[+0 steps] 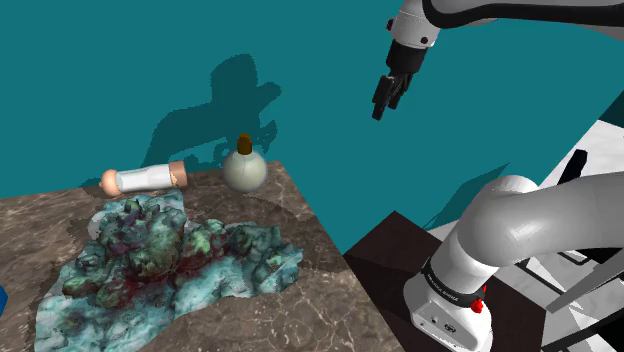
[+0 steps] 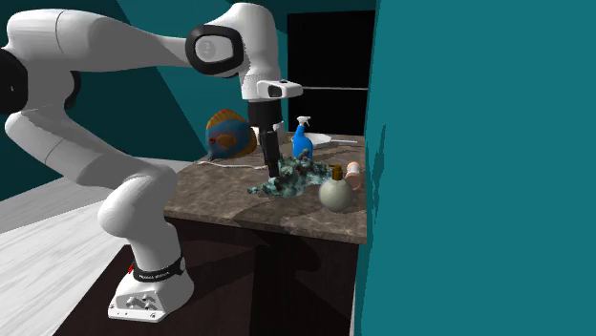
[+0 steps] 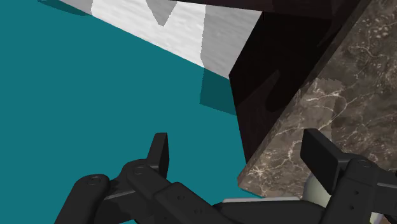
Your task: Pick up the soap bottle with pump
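Gripper [image 1: 385, 100], jaws apart and empty, hovers well clear of the soap bottle [image 1: 244, 170]; align above its pump before descending.

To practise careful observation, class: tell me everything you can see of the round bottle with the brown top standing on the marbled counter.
The bottle has a round, pale grey-green body with a short brown pump top. It stands upright on the brown marbled counter near a corner, close to the teal wall. Only the counter touches it: the crumpled teal cloth, the white tube and the open gripper are all apart from it.
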`<state>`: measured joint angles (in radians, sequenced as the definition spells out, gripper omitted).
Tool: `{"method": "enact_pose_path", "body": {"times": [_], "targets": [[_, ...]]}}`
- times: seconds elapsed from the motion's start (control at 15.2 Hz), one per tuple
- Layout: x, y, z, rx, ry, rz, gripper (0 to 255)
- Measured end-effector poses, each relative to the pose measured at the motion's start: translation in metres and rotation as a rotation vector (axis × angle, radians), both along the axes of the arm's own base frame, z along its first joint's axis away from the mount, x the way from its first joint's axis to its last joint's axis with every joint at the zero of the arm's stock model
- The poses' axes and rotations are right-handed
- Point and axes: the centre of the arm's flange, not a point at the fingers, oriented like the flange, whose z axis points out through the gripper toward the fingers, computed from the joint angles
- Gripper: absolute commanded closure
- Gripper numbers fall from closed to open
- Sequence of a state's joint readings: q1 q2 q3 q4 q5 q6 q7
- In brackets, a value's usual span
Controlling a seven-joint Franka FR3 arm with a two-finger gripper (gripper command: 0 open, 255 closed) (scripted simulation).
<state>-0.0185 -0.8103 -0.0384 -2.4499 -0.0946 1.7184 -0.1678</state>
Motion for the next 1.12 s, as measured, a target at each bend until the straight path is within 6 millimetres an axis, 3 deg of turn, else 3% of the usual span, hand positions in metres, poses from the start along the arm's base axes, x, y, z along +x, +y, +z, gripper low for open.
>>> {"method": "enact_pose_path", "body": {"times": [0.2, 0.4, 1.12], "targets": [[0.009, 0.011, -0.005, 0.002, 0.002, 0.002, 0], [0.036, 0.033, -0.015, 0.005, 0.008, 0.006, 0], [0.135, 0.138, -0.048, 0.022, 0.028, 0.022, 0]]}}
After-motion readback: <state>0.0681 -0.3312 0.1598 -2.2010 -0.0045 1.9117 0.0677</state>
